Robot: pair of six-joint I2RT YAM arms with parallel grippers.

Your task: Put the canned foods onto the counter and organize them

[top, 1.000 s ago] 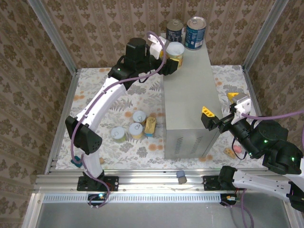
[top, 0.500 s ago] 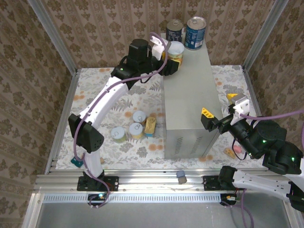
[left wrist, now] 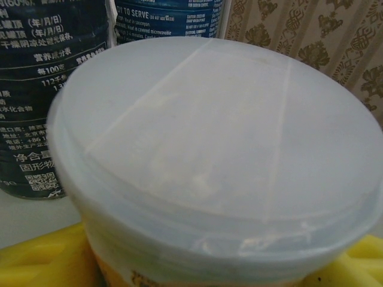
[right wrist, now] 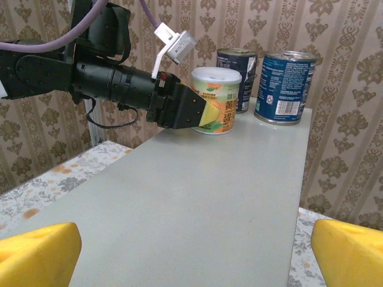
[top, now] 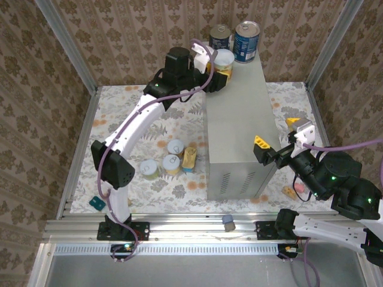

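A short yellow/orange-labelled can [top: 224,62] with a pale lid [left wrist: 215,149] stands on the far left corner of the grey counter [top: 239,131]. My left gripper [top: 219,72] is shut on it, one yellow pad [right wrist: 209,113] pressed to its side. Two taller dark-blue cans [top: 220,39] [top: 246,40] stand just behind it at the counter's back edge. Three more short cans [top: 171,163] and a gold oblong tin [top: 189,158] lie on the floral table left of the counter. My right gripper [top: 277,133] hangs open over the counter's near right edge, holding nothing.
A small teal block [top: 96,204] lies at the table's near left corner. A small grey object [top: 228,223] sits on the front rail. Small yellowish pieces [top: 291,191] lie right of the counter. Wallpapered walls and metal posts close in the table.
The left gripper's fingers have closed in on the can, and arm and can have shifted slightly toward the back of the counter. The right arm has not moved.
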